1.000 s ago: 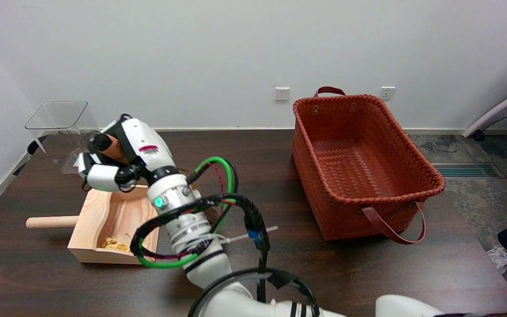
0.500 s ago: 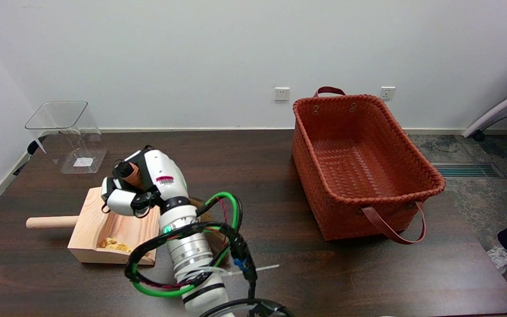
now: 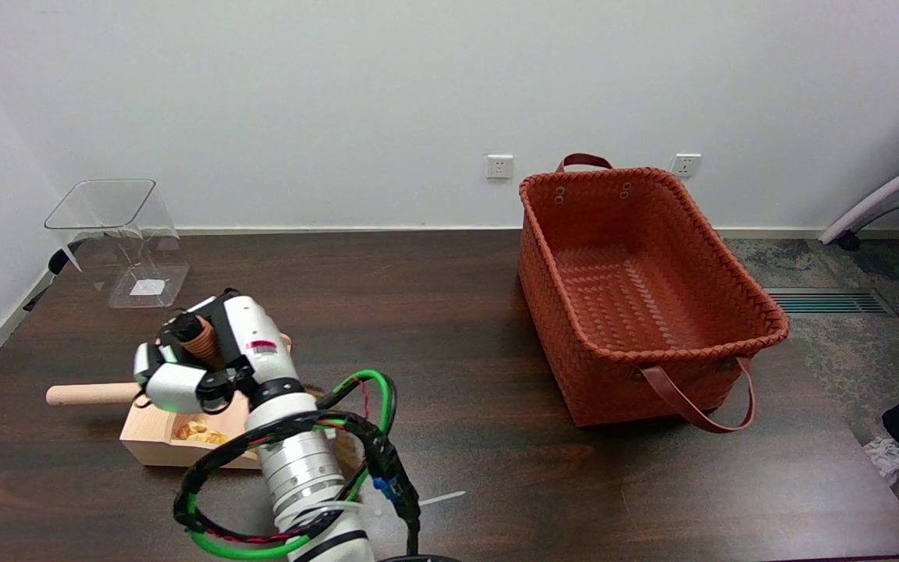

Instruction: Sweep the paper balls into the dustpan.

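Note:
A light wooden dustpan (image 3: 154, 441) lies at the table's left with its round handle (image 3: 90, 393) pointing left. Yellowish crumpled paper balls (image 3: 198, 429) sit inside it near the front wall. My right hand (image 3: 207, 363) hovers over the pan, covering most of it. Its fingers grip a brown brush handle (image 3: 200, 343). The brush head is hidden behind my forearm, with a bit of brown bristle showing at the wrist's right.
A clear plastic bin (image 3: 118, 238) stands at the back left. A large orange woven basket (image 3: 637, 289) with leather handles fills the right half of the table. My cabled forearm (image 3: 301, 476) rises from the bottom edge.
My right hand, still holding the brush, has moved mainly down, with only a small shift sideways, now sitting over the dustpan. The arm has lowered.

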Controlling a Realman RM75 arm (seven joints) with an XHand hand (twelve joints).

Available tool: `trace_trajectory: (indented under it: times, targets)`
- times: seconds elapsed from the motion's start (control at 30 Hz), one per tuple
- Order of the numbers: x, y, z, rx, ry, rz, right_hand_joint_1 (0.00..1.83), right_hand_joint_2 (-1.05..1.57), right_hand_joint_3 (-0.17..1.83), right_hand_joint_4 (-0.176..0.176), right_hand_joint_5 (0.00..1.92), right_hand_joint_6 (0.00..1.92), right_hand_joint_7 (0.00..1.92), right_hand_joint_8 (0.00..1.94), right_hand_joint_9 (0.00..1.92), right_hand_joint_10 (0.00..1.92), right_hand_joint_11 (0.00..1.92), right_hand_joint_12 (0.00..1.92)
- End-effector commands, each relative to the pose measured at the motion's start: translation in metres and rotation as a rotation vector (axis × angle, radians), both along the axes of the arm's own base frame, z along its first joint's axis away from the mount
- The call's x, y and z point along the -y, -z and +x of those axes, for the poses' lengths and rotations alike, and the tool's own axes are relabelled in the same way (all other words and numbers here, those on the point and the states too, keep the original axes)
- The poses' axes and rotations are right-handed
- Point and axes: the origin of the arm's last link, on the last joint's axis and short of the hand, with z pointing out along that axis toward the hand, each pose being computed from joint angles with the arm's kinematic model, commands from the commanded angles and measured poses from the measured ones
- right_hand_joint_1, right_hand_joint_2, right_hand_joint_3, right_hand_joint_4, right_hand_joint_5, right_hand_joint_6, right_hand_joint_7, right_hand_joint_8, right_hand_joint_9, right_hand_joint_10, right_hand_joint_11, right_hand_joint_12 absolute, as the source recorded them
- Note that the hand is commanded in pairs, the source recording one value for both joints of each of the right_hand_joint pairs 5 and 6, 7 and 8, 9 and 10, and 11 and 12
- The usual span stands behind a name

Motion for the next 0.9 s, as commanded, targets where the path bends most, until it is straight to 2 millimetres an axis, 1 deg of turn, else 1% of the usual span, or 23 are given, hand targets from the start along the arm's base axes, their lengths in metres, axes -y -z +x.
trace_trajectory:
  times: [0.03, 0.17, 0.27, 0.43, 0.53, 0.63, 0.7, 0.77, 0.83, 0.9]
  targets:
    - [-0.003, 0.04, 0.013, 0.449, 0.17, 0.262, 1.18, 1.2, 0.99, 0.0, 1.92, 1.92, 1.92, 1.92, 1.92, 1.92, 1.92, 1.92]
    - [0.0, 0.042, 0.017, 0.494, 0.184, 0.293, 1.18, 1.2, 0.97, 0.0, 1.92, 1.92, 1.92, 1.92, 1.92, 1.92, 1.92, 1.92]
    - [0.001, 0.043, 0.018, 0.494, 0.179, 0.3, 1.18, 1.18, 0.92, 0.0, 1.92, 1.92, 1.92, 1.92, 1.92, 1.92, 1.92, 1.92]
    - [0.003, 0.041, 0.02, 0.474, 0.158, 0.295, 1.21, 1.12, 0.91, 0.0, 1.92, 1.92, 1.92, 1.92, 1.92, 1.92, 1.92, 1.92]
    - [0.005, 0.038, 0.023, 0.426, 0.12, 0.292, 1.23, 1.07, 0.93, 0.0, 1.92, 1.92, 1.92, 1.92, 1.92, 1.92, 1.92, 1.92]
    - [0.01, 0.033, 0.037, 0.244, 0.011, 0.273, 1.23, 1.04, 0.97, 0.0, 1.92, 1.92, 1.92, 1.92, 1.92, 1.92, 1.92, 1.92]
    - [0.015, 0.026, 0.051, 0.028, -0.087, 0.226, 1.23, 1.07, 0.98, 0.0, 1.92, 1.92, 1.92, 1.92, 1.92, 1.92, 1.92, 1.92]
    - [0.02, 0.02, 0.059, -0.129, -0.151, 0.192, 1.23, 1.09, 0.98, 0.0, 1.92, 1.92, 1.92, 1.92, 1.92, 1.92, 1.92, 1.92]
    - [0.025, 0.014, 0.066, -0.229, -0.194, 0.169, 1.23, 1.11, 0.98, 0.0, 1.92, 1.92, 1.92, 1.92, 1.92, 1.92, 1.92, 1.92]
    - [0.029, 0.01, 0.072, -0.274, -0.214, 0.162, 1.23, 1.13, 0.97, 0.0, 1.92, 1.92, 1.92, 1.92, 1.92, 1.92, 1.92, 1.92]
